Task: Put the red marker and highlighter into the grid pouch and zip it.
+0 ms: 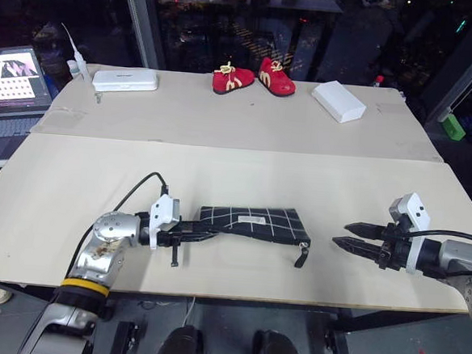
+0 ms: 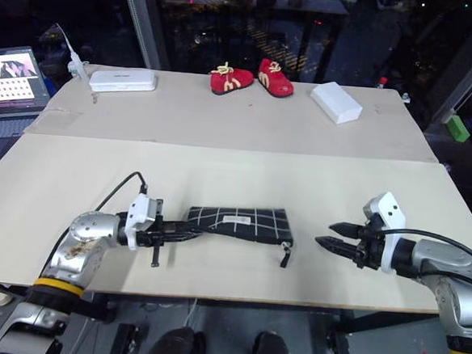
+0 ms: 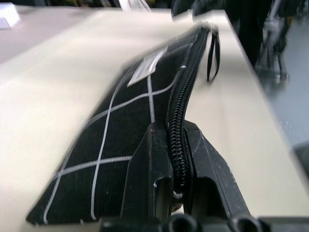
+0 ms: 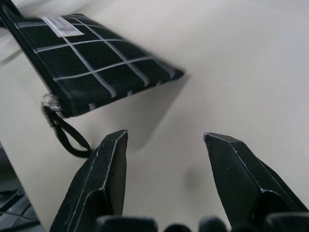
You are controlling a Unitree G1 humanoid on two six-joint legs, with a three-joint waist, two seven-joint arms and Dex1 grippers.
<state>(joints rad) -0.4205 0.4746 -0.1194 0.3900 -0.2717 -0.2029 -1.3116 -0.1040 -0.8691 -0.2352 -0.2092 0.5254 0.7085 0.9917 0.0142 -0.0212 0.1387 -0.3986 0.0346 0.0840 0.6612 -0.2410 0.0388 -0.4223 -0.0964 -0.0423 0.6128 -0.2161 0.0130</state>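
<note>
The grid pouch [image 1: 253, 222] is seen to be of matt black woven cloth, ribbed under its white lines, with a toothed black zipper and a smooth white label. The table [image 1: 223, 127] is covered in a smooth, matt, pale board. The right gripper [image 4: 166, 183] is formed of hard, dull black plastic fingers [image 4: 99, 179], faintly scuffed.

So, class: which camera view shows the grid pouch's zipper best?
The left wrist view: the zipper runs along the grid pouch, teeth closed, pinched in the left gripper. The right wrist view shows just its strap end; the eye views show the whole pouch but little of the zipper.
</note>
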